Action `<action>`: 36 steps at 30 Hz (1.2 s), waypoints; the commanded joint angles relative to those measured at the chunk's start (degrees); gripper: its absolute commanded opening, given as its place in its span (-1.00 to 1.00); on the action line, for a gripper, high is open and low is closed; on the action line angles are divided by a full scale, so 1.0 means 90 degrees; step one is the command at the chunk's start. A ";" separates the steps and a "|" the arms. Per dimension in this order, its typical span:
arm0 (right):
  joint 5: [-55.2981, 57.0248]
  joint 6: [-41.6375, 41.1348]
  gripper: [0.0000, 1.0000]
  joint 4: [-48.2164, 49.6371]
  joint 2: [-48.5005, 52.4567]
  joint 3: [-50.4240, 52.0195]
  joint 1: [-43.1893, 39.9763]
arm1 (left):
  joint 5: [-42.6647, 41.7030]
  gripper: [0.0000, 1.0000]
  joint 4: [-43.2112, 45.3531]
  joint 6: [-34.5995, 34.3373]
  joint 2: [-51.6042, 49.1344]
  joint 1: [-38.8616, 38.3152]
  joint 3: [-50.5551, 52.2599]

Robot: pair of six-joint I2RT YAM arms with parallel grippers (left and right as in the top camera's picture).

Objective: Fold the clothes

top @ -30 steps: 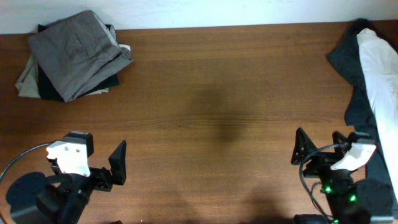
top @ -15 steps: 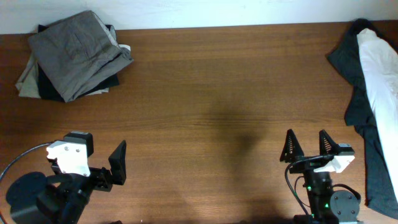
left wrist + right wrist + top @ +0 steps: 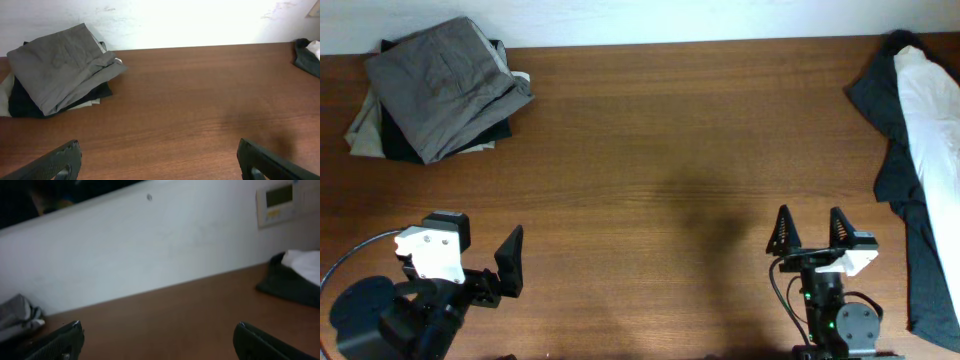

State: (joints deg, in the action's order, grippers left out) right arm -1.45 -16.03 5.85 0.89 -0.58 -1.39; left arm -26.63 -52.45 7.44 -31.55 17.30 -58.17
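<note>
A stack of folded clothes (image 3: 438, 88), grey trousers on top, lies at the table's far left corner; it also shows in the left wrist view (image 3: 57, 75). A heap of unfolded clothes (image 3: 917, 150), a white garment on dark ones, lies along the right edge and shows in the right wrist view (image 3: 295, 275). My left gripper (image 3: 510, 262) is open and empty near the front left. My right gripper (image 3: 810, 232) is open and empty near the front right, left of the heap and apart from it.
The brown wooden table (image 3: 670, 150) runs to a white wall at the back. A wall panel (image 3: 279, 200) shows in the right wrist view. Cables trail from both arms at the front edge.
My right arm has swung left, away from the unfolded heap, and now points straight toward the back wall. The left arm has not moved.
</note>
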 commanded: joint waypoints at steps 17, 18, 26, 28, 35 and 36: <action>0.0075 0.1090 0.97 -0.1151 -0.0053 0.0029 0.0029 | -0.0063 0.98 0.0012 -0.0058 0.0015 0.0000 0.0010; 0.0075 0.1090 0.97 -0.1151 -0.0053 0.0029 0.0029 | -0.0063 0.98 0.0012 -0.0058 0.0015 0.0000 0.0010; 0.0075 0.1090 0.97 -0.1151 -0.0053 0.0029 0.0029 | -0.0063 0.98 0.0012 -0.0056 0.0015 -0.0221 0.0010; 0.0075 0.1090 0.97 -0.1151 -0.0053 0.0029 0.0029 | -0.0063 0.98 0.0012 -0.0058 0.0015 -0.0221 0.0010; 0.0075 0.1090 0.97 -0.1151 -0.0053 0.0029 0.0029 | -0.0163 0.98 0.0019 -0.0058 0.0163 -0.0651 0.0168; 0.0075 0.1090 0.97 -0.1151 -0.0053 0.0029 0.0029 | -0.0158 0.98 0.0063 -0.0058 0.0274 -0.0804 0.0355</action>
State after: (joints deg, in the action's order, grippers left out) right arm -1.30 -6.39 -4.14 0.91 -0.58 -1.41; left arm -26.89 -52.36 7.44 -31.33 13.26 -58.02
